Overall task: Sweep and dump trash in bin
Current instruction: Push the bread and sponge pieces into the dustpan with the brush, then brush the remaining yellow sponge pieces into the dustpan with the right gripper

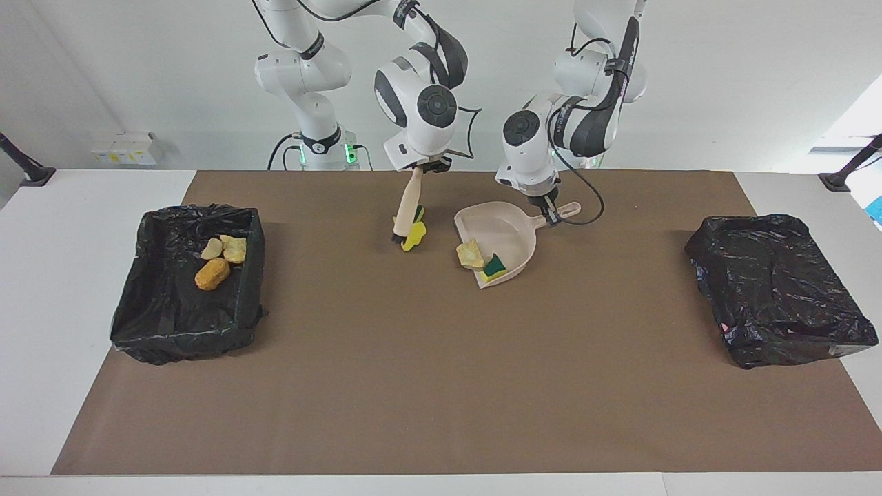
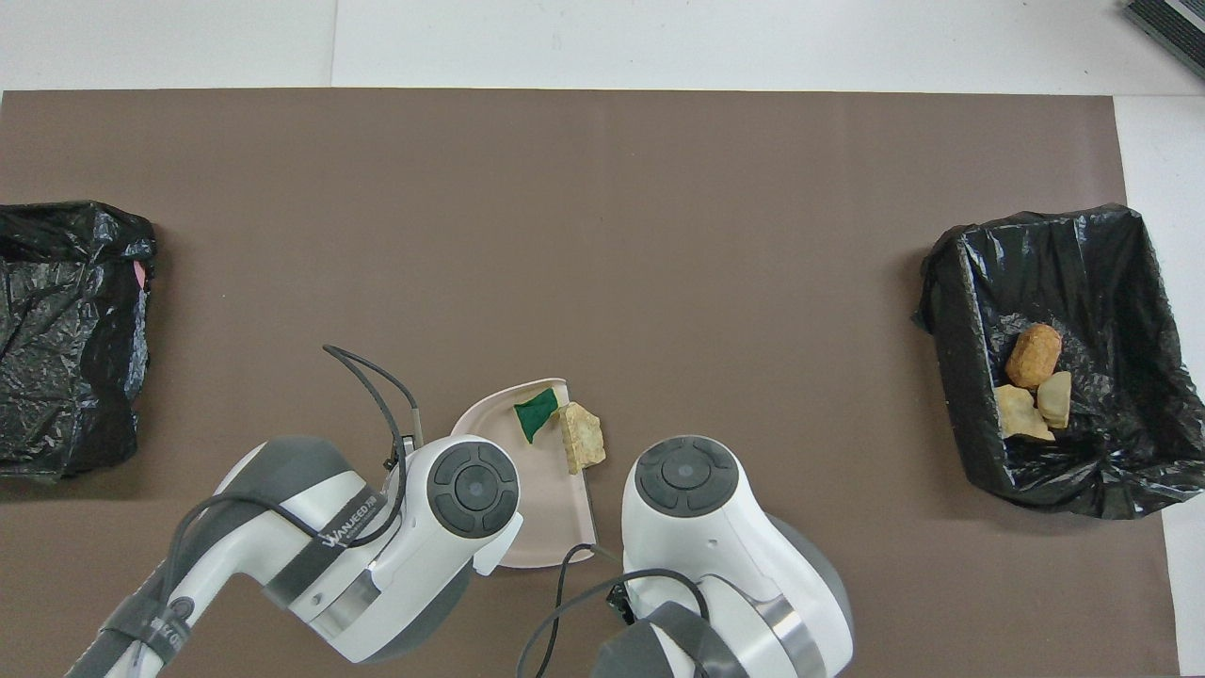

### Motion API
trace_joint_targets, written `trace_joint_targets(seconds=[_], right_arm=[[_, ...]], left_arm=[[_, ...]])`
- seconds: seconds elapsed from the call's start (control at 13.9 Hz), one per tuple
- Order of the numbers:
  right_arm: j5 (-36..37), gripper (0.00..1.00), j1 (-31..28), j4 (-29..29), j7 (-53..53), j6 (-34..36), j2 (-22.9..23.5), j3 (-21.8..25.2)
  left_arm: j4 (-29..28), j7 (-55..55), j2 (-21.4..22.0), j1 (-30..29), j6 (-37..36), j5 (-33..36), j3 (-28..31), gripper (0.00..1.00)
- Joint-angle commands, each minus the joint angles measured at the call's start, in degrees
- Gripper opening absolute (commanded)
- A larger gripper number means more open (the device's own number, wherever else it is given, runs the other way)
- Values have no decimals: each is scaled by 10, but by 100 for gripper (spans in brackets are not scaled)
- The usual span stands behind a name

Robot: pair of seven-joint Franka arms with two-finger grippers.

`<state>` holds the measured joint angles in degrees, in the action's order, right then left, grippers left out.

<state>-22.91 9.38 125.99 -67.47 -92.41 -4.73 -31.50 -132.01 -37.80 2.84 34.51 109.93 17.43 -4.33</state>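
Bright, even overhead light; soft short shadows beneath objects; both views sharp; daylight glare at one upper edge.

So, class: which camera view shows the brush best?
The facing view: the brush hangs whole from the right gripper, bristles at the yellow sponge pieces. In the overhead view the right arm hides it entirely.

A plain white wall (image 1: 744,76) fills twelve o'clock. The white table (image 1: 83,207) carries a brown mat (image 1: 441,386). Daylight enters from a window (image 1: 854,124) at three o'clock.
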Motion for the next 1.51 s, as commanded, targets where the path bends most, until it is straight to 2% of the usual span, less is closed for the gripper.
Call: trace_joint_targets(seconds=[0.0,0.14,0.43,0.58,0.72,0.87,1.15,1.44], right_arm=[[-58,0,29,117,-35,-75,-103,-1],[-64,0,34,140,-21,-135,-94,-1],[-51,0,55,137,-2,-298,26,-1],[-21,0,41,110,64,-300,53,1],[28,0,34,101,170,-291,59,0],[27,0,33,101,304,-291,57,-1],[9,0,60,85,464,-295,59,-4],[-31,0,90,35,461,-287,77,-3]], left_arm=[[-18,-21,25,21,-16,29,6,0],[-21,-21,26,27,-13,31,6,0],[-21,-22,23,18,10,30,6,0],[-21,-22,23,17,9,29,6,0],[-21,-22,22,14,10,29,6,0],[-21,-22,19,8,13,27,6,0],[-21,-22,17,6,20,23,6,0],[-20,-22,13,-6,41,17,6,0]])
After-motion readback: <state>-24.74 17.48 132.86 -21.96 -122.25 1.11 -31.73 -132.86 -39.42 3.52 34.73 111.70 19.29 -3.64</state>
